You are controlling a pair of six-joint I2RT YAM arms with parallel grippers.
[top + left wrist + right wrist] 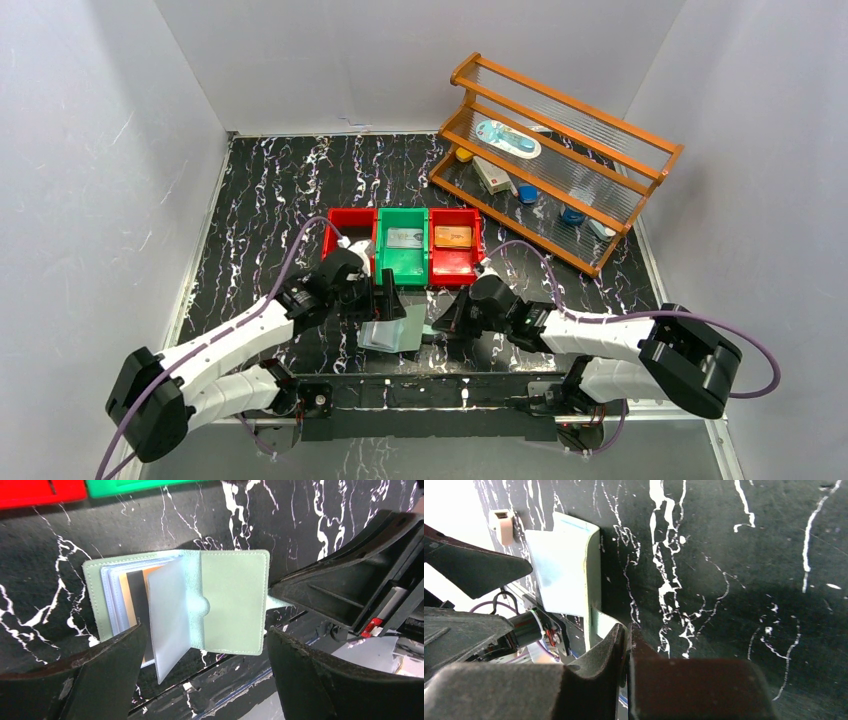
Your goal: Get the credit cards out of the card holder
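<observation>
soft sage-green card holder [232,600] splayed on marbled table [300,510], left gripper [206,632] spread, right gripper [626,630] pinching its tab [599,620]

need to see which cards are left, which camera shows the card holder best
Left wrist: the card holder lies open, sleeves and cards facing the camera. Top external shows only a pale patch between the arms. Right wrist sees it edge-on, its tab in the right pincer.

You have bright, even overhead light in the top view, with only soft shadows on the bench [260,190], the left wrist view is sharp at mid-distance while the left end effector [206,631] looms dark and blurred, and the right wrist view blows out white at upper left.
</observation>
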